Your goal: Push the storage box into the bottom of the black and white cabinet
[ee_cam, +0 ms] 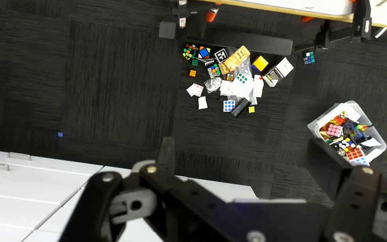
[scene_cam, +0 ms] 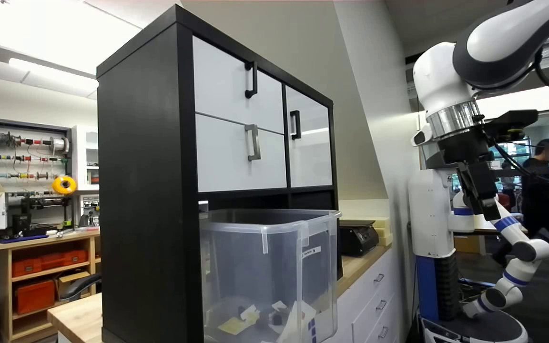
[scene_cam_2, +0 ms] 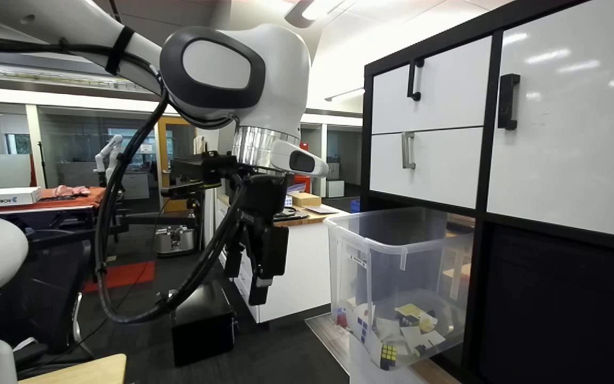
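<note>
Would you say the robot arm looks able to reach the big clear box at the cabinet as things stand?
Probably yes: the box juts out from the cabinet, and neither exterior view shows anything blocking the open claw.

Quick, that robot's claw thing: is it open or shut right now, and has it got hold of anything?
Gripper: open, its jaws wide apart in the wrist view, holding nothing.

The tool (ee_cam: 245, 158), spread wide, hangs over dark carpet (ee_cam: 123, 84) with scattered puzzle cubes (ee_cam: 229, 106) and a loaded translucent bin (ee_cam: 325, 116).
</note>
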{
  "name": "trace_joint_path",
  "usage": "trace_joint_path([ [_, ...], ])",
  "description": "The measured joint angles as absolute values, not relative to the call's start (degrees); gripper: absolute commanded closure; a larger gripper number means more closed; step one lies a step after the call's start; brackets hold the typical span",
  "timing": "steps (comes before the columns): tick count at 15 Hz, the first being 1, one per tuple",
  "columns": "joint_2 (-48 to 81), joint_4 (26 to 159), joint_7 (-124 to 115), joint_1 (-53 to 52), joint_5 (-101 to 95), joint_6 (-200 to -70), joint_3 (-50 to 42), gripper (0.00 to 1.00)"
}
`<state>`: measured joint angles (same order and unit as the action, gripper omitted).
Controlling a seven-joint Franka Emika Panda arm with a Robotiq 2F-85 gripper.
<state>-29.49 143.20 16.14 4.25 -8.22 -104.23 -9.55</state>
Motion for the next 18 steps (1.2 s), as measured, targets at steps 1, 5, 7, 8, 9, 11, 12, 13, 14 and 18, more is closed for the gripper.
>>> trace_joint_path([
  [1, -29.49, 143.2, 16.14, 4.25, -8.22, -104.23, -9.55, 0.0],
  [5, -29.49, 143.2, 16.14, 4.25, -8.22, -104.23, -9.55, 0.0],
  [7, -29.49, 143.2, 16.14, 4.25, -8.22, -104.23, -9.55, 0.0],
  [8, -29.49, 143.2, 16.14, 4.25, -8.22, -104.23, -9.55, 0.0],
  [9, -29.49, 143.2, 16.14, 4.25, -8.22, -104.23, -9.55, 0.0],
  [11, -29.49, 143.2, 16.14, 4.25, -8.22, -104.23, -9.54, 0.0],
  [12, -29.49, 143.22, 16.14, 4.24, -8.16, -104.26, -9.48, 0.0],
  [13, -29.49, 143.26, 16.14, 4.16, -7.92, -104.38, -9.38, 0.0],
  [14, -29.49, 143.34, 16.14, 3.93, -7.52, -104.85, -9.25, 0.0],
  [18, -29.5, 144.53, 15.92, 2.88, -4.92, -111.37, -7.7, 0.0],
])
